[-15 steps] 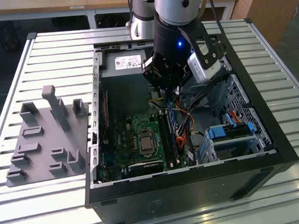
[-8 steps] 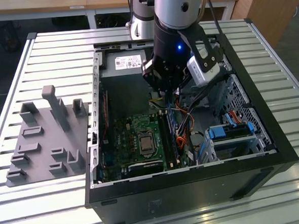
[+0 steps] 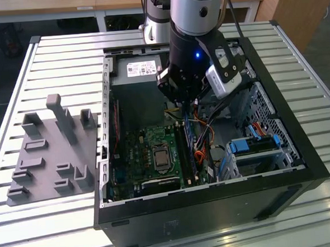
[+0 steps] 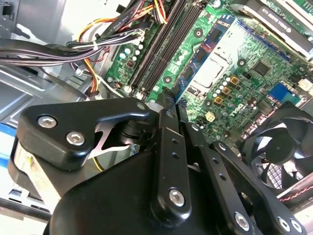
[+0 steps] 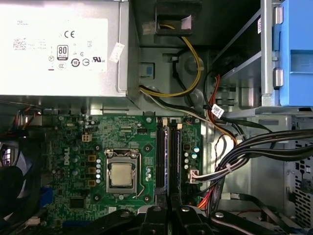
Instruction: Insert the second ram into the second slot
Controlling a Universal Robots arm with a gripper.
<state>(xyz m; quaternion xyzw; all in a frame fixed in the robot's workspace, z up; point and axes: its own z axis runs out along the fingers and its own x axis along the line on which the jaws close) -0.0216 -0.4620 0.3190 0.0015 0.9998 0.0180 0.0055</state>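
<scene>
The second ram (image 5: 167, 156) is a thin blue stick seen edge-on, standing among the black memory slots (image 5: 160, 156) on the green motherboard. In the exterior view it runs as a blue strip (image 3: 190, 147) to the right of the processor. My gripper (image 3: 184, 104) hangs over the end of the slots nearest the power supply. Its black fingers come together at the tips (image 4: 168, 97), with the end of the stick visible between them. In the first wrist view the gripper (image 5: 168, 210) sits in line with the stick.
A silver power supply (image 3: 142, 69) fills the case's far end. The processor socket (image 5: 121, 175) lies beside the slots, and cable bundles (image 5: 230, 161) run on the other side. Blue drive brackets (image 3: 250, 146) and a fan (image 4: 281, 147) are nearby. A grey fixture (image 3: 49, 153) lies outside the case.
</scene>
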